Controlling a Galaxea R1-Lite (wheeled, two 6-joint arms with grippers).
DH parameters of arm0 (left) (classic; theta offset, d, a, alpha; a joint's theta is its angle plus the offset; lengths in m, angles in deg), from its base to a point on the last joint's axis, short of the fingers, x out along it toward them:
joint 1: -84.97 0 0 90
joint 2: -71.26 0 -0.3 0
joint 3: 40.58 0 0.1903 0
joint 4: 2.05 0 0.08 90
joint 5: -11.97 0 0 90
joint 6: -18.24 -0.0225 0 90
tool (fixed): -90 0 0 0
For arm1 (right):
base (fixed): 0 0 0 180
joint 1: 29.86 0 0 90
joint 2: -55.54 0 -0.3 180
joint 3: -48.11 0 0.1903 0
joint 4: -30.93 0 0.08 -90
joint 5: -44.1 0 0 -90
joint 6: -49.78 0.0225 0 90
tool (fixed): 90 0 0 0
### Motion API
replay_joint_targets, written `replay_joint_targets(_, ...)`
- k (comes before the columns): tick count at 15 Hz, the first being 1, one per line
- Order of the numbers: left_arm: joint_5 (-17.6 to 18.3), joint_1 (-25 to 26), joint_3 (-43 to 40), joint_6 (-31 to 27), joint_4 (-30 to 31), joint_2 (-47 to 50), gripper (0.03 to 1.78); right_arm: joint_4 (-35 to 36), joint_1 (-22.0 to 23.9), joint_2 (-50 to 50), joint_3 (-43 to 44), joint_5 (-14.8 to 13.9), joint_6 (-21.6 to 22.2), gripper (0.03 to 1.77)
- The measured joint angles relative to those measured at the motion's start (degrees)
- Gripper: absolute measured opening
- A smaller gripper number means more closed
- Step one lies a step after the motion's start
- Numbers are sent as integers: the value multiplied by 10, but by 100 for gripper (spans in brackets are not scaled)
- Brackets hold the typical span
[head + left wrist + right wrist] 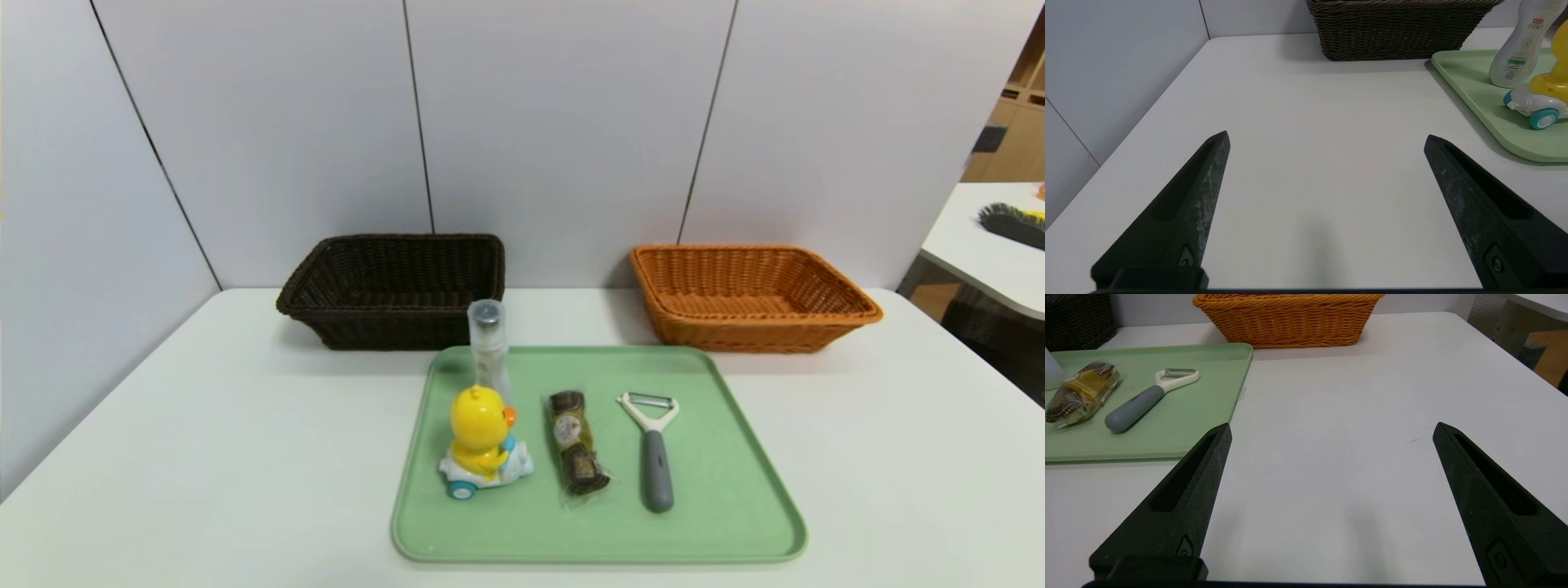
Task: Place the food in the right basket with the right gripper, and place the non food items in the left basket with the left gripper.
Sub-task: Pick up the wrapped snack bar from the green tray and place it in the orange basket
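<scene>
From the head, a green tray [735,457] lies mid-table holding, left to right, the duck [482,445] with the bottle [488,347] upright just behind it, the wrapped snack [576,452], and the peeler [653,449]; beyond the tray the dark basket [392,290] sits to the left and the orange basket [751,296] to the right, both empty as far as shows; no arm appears here. From the left wrist, the left gripper [1327,139] hangs above bare table, fingers spread wide and holding nothing, duck and bottle off to one side on the tray; from the right wrist, the right gripper [1331,430] is likewise spread and empty, snack and peeler lying apart from it. Nothing is sorted yet; I judge the opening step, and the right claw would need to reach the snack and close across its narrow width.
</scene>
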Motion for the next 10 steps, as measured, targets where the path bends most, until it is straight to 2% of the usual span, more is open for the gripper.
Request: replay_joint_targets(10,-1,0,0,-6,-4,0,169,0,0,0,0,0,-3,170)
